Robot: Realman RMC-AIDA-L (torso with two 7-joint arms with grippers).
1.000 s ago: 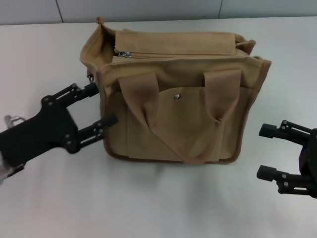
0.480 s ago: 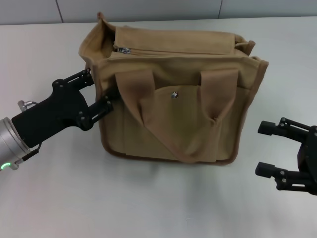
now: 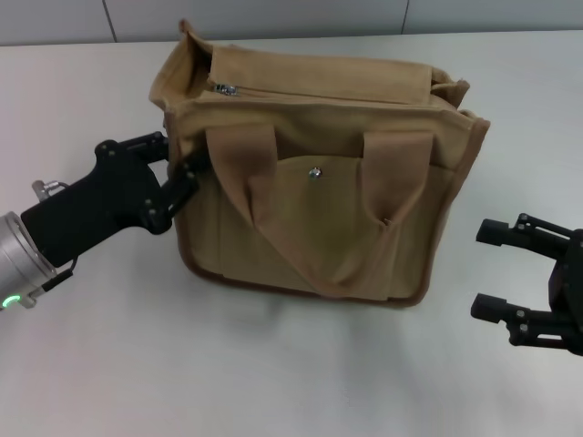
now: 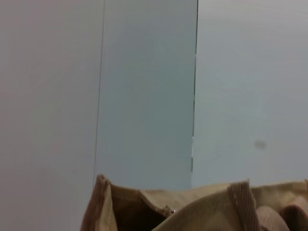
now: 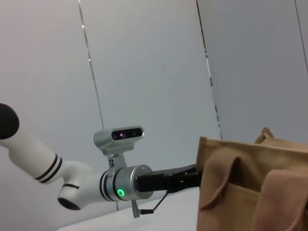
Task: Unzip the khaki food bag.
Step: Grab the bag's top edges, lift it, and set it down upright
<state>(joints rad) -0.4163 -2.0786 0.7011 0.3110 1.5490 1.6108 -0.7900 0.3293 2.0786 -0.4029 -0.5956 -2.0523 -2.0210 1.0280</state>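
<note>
Tan canvas khaki food bag (image 3: 319, 182), boxy, left tool (image 3: 179, 164) touching.

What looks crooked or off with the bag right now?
The bag sits skewed and leaning: its base edge slopes across the table instead of lying square, with the left end effector pressed against its left side. Its top is rumpled, the left corner flap standing up. The right end effector is open and clear of it.

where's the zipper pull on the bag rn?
Head view: the zipper pull sits at the top of the khaki food bag, at its left end, just above the left hand.
</note>
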